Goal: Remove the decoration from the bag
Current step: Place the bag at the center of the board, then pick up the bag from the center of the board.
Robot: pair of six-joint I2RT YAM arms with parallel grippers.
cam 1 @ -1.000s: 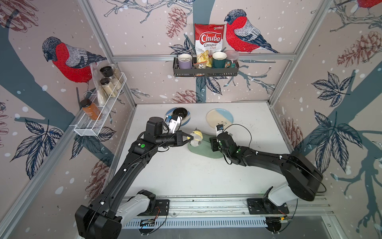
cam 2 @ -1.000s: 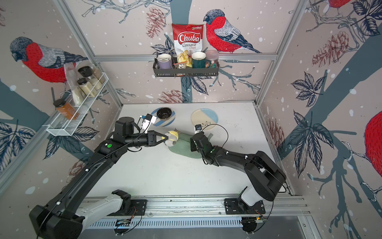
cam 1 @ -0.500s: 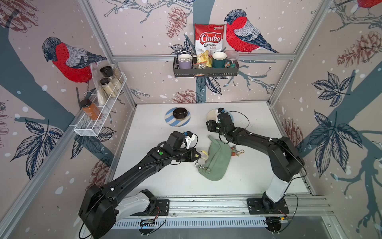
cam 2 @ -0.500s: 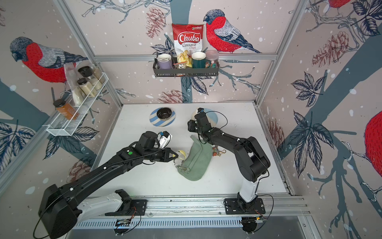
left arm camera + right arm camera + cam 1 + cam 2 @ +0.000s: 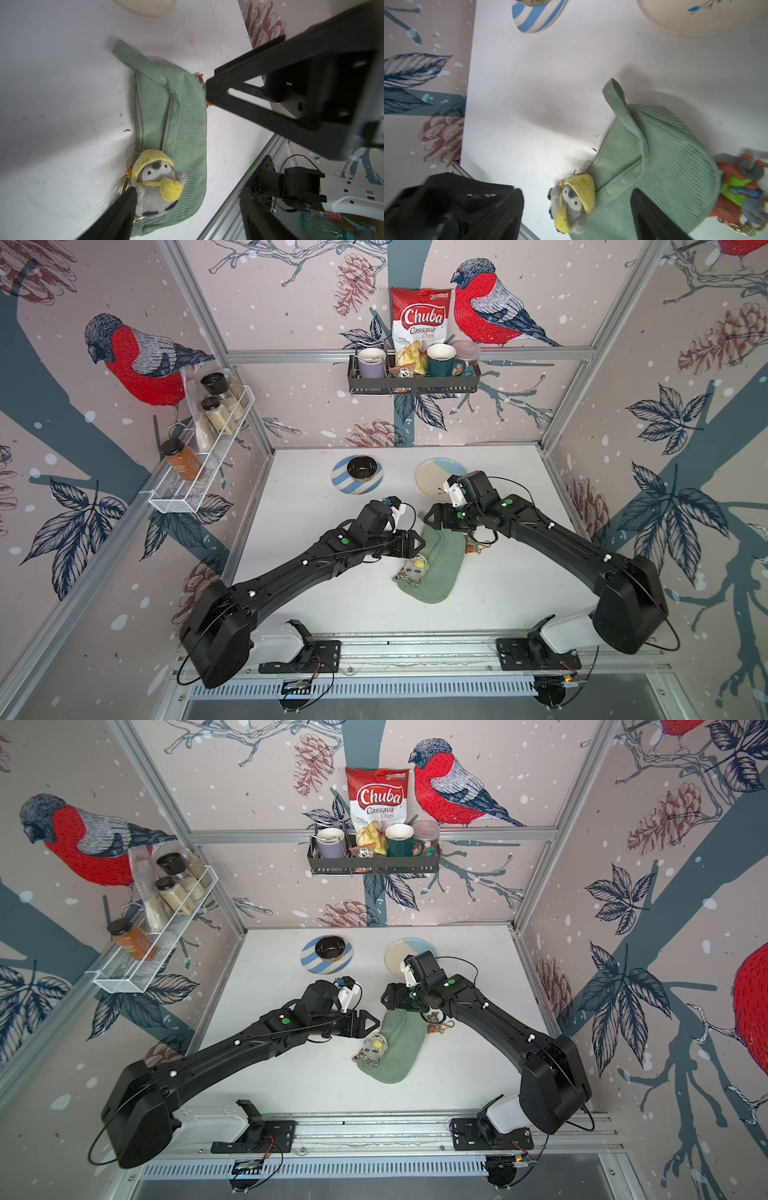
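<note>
Most of the enclosure floor is taken up by a white surface, over which two black arms are stretched from the near rail. The left arm is angled toward the middle, and the right arm is bent inward to meet it. Between their ends the bag is laid flat on the surface. It is a sage-green ribbed pouch with its long axis running near to far. Its strap is draped along it, with a loop poking past the far end.

Two plates are set farther back. A blue-striped plate is topped by a dark bowl, and a cream-and-blue plate is partly covered by the right wrist.

The left hand is held at the bag's left edge, its jaws spread wide, and nothing is gripped between them in the left wrist view. The right hand is poised by the bag's far end, likewise spread wide and empty.

A penguin plush in a yellow hood is rested on the bag's left edge, toward the near end. Whether it is clipped to the bag cannot be told. An orange-and-green charm is seen against the bag's right edge. A metal ring and clasp are seen beside the penguin.
</note>
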